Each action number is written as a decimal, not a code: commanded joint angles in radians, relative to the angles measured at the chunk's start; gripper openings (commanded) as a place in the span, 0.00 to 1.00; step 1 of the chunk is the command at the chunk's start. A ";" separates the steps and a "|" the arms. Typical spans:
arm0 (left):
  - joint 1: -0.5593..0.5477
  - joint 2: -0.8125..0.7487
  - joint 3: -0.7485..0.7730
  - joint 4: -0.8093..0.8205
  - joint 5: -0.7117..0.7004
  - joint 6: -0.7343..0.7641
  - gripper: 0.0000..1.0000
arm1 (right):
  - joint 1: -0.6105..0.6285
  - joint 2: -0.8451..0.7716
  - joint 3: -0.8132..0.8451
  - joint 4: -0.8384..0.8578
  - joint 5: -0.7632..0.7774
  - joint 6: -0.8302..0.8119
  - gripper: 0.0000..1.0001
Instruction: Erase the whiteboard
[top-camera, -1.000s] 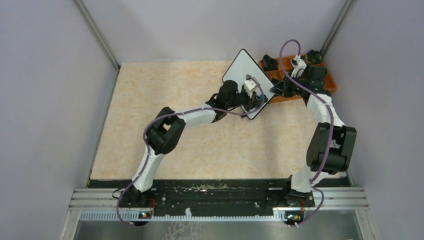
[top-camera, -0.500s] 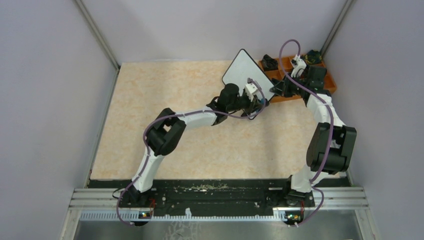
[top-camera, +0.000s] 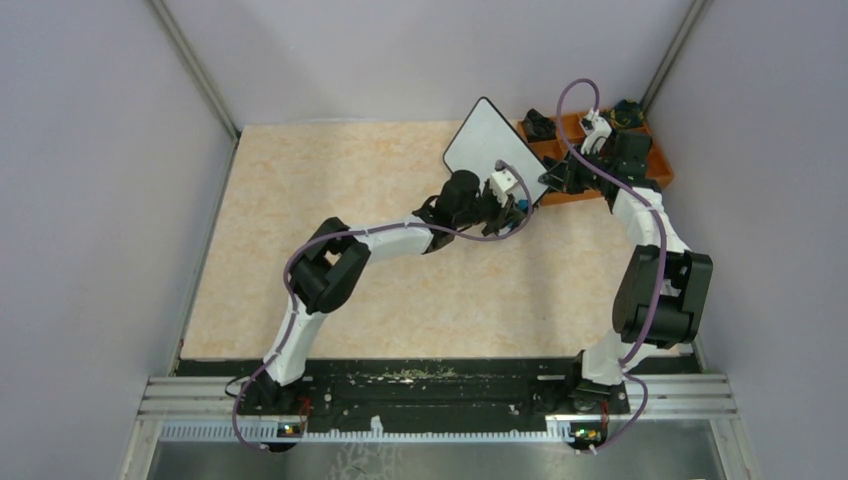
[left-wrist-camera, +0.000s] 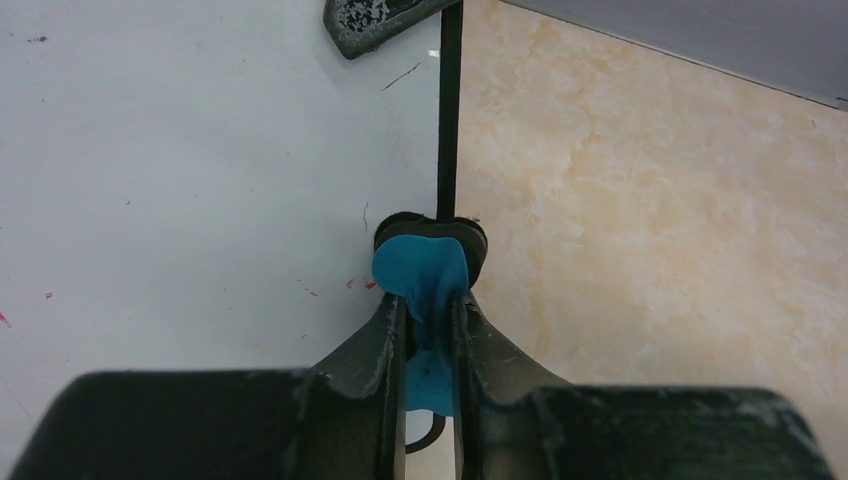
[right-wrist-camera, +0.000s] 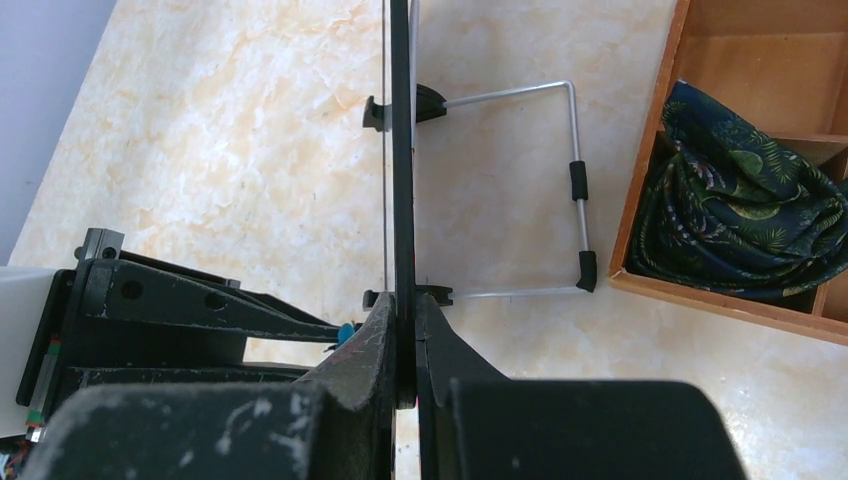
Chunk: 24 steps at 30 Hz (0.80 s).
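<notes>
Left gripper (left-wrist-camera: 428, 308) is clenched on a blue wiper (left-wrist-camera: 418, 270), which touches the whiteboard (left-wrist-camera: 200, 180) at its frame. Right gripper (right-wrist-camera: 403, 312) clamps the board's edge. The board stands at the table's (top-camera: 330, 200) far right, beside the orange tray (right-wrist-camera: 652, 150). One compartment holds a dark patterned cloth (right-wrist-camera: 740, 215); another holds a black item.

The left arm (top-camera: 390, 238) and right arm (top-camera: 640, 215) share one build: smooth white link shells between bulky black joint housings, with black bases at the top view's 6 o'clock edge. A pale purple cable (top-camera: 578, 84) trails loosely along each. The left gripper (left-wrist-camera: 428, 300) and right gripper (right-wrist-camera: 403, 305) have matte black fingers (left-wrist-camera: 365, 350), scuffed grey-white at the edges.
</notes>
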 joint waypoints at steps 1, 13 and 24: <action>0.028 0.044 -0.018 -0.166 -0.114 0.029 0.00 | 0.066 0.013 -0.001 -0.081 -0.093 -0.032 0.00; 0.110 0.041 0.000 -0.159 -0.164 0.032 0.00 | 0.068 0.015 -0.003 -0.081 -0.096 -0.033 0.00; 0.144 0.070 0.103 -0.176 -0.139 0.033 0.00 | 0.073 0.016 -0.003 -0.086 -0.095 -0.036 0.00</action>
